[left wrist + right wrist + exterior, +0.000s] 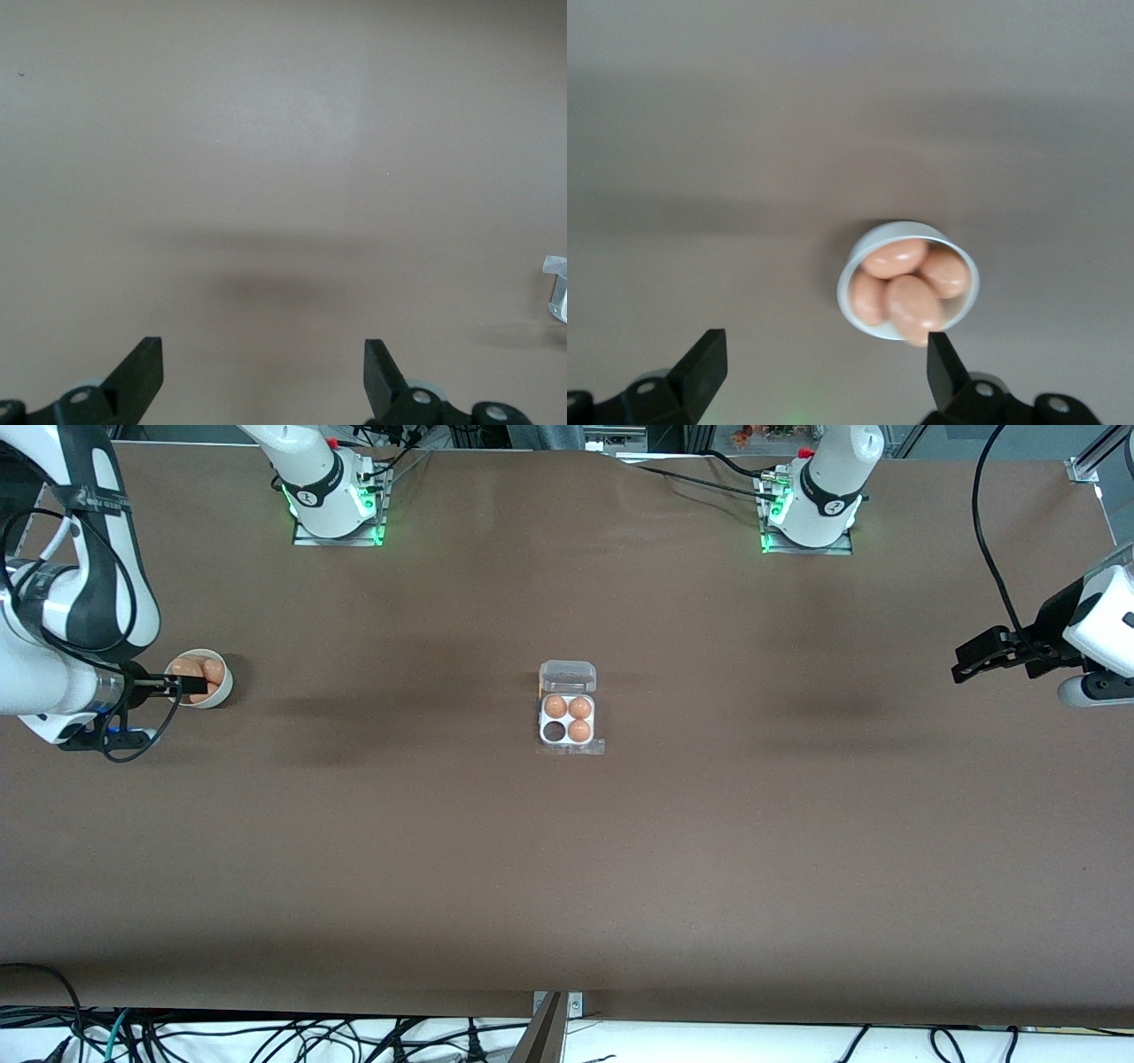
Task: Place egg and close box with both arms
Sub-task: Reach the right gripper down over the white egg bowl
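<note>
Front view: small square clear-plastic egg carton (567,723) sits mid-table, hinged transparent lid (568,677) folded back toward the robots' bases. Three brown eggs (568,717) fill three cells; the empty fourth cell (555,732) is on the side nearer the camera, toward the right arm's end. Round white bowl (202,679) of loose brown eggs stands at the right arm's end of the table. Right gripper (190,685) is over the bowl. Left gripper (970,662) waits over bare brown table (567,868) at the left arm's end.

Left wrist view: left gripper's fingers (142,372) spread wide, nothing between them; carton edge just visible.

Right wrist view: right gripper's fingers (702,367) apart, empty; bowl (852,285) holds four eggs, heaped.

Judgement: step in hand is picking an egg. Centre the fingers on the top egg (913,308), descend straight, squeeze gently to avoid cracking or rolling.
</note>
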Controlling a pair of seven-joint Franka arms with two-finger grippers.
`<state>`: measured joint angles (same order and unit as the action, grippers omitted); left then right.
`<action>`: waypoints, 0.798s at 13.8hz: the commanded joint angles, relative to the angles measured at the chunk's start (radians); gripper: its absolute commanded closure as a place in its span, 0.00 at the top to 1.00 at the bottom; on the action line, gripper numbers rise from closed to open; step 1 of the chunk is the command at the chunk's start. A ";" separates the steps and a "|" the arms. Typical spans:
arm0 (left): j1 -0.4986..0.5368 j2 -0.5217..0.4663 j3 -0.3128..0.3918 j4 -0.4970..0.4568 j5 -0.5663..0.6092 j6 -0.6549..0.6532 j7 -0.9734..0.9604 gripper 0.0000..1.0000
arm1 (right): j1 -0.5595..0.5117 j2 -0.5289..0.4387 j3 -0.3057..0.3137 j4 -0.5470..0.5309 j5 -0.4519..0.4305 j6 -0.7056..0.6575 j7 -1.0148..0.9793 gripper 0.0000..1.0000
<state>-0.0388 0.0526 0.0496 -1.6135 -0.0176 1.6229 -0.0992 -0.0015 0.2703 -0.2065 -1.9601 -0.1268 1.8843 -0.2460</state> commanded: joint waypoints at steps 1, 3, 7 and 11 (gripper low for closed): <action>0.002 0.015 0.003 0.034 -0.002 -0.028 0.021 1.00 | 0.000 -0.031 -0.039 -0.098 -0.051 0.093 -0.079 1.00; 0.002 0.015 0.003 0.034 -0.002 -0.028 0.021 1.00 | 0.000 -0.031 -0.073 -0.184 -0.051 0.212 -0.110 1.00; 0.002 0.015 0.003 0.032 -0.002 -0.028 0.021 1.00 | -0.002 -0.028 -0.119 -0.270 -0.050 0.341 -0.234 1.00; 0.002 0.015 0.003 0.032 -0.002 -0.028 0.021 1.00 | -0.002 -0.016 -0.120 -0.273 -0.048 0.334 -0.327 1.00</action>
<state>-0.0387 0.0526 0.0496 -1.6135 -0.0176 1.6189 -0.0992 -0.0017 0.2700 -0.3261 -2.2127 -0.1628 2.2071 -0.5169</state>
